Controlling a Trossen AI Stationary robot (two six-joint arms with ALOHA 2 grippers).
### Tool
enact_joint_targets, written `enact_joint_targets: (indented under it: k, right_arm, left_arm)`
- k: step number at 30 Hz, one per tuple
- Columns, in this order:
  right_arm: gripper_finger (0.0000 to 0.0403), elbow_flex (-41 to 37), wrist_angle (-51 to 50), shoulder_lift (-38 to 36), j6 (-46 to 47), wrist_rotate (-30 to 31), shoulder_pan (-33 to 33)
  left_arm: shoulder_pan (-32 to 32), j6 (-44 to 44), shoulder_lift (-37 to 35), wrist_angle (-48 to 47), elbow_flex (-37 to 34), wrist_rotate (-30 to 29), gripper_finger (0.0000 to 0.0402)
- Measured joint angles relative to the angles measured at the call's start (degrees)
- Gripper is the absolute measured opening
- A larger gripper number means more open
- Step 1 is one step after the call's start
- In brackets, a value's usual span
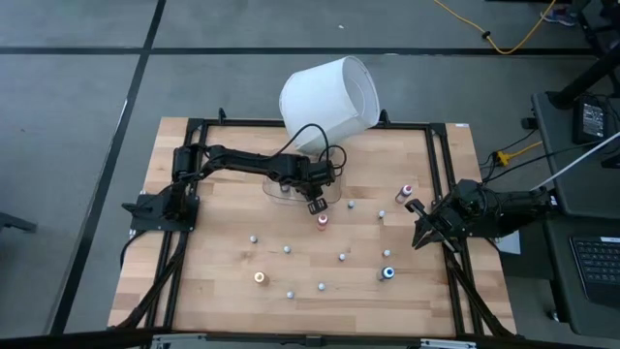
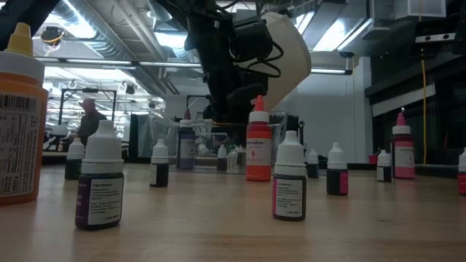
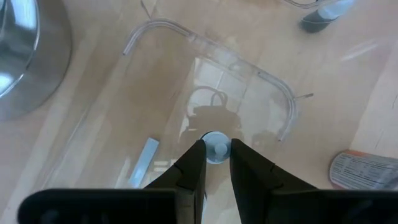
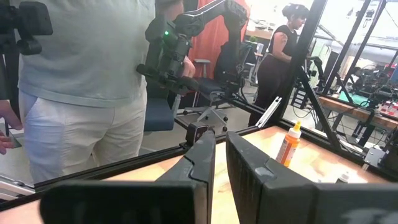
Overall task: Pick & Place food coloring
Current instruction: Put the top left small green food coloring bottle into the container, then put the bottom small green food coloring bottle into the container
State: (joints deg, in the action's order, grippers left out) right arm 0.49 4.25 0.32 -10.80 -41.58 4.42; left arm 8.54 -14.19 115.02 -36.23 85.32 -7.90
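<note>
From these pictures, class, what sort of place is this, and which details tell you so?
Probably a robotics lab or workshop: a framed wooden table with mounted arms, exposed ceiling ducts, and another robot arm among workbenches behind.

My left gripper (image 1: 316, 205) hangs over the clear tray (image 1: 281, 188), and its fingers (image 3: 193, 168) pinch a small bottle (image 3: 216, 148). The tray's bent wall (image 3: 273, 87) rings this spot, so going sideways means bumping it. Going up is free. The big white lampshade (image 1: 329, 102) blocks the far side, just behind the tray. A red-capped bottle (image 1: 323, 220) stands right beside my gripper on the near side. Past it, little bottles (image 1: 287, 249) dot the table (image 1: 213, 271) with wide bare wood between them. My right gripper (image 1: 418, 233) waits at the table's right edge, with a pink-capped bottle (image 1: 407, 190) near it.
</note>
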Motion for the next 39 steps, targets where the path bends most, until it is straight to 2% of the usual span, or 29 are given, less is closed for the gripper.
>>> enact_joint_targets:
  k: [17, 29, 35, 39]
  right_arm:
    - [0.0044, 0.0, 0.0, 0.0, 0.0, 0.0, 0.0]
    - [0.0044, 0.0, 0.0, 0.0, 0.0, 0.0, 0.0]
    - [0.0044, 0.0, 0.0, 0.0, 0.0, 0.0, 0.0]
    - [0.0044, 0.0, 0.0, 0.0, 0.0, 0.0, 0.0]
  left_arm:
    - [0.4, -0.6, 0.0, 0.0, 0.0, 0.0, 0.0061]
    - [0.4, -1.1, 0.0, -0.5, 0.0, 0.0, 0.0135]
    - [0.4, -1.7, -0.5, -1.8, 0.5, 0.5, 0.0148]
    - [0.2, -1.5, -3.0, -4.7, 3.3, 0.2, 0.0145]
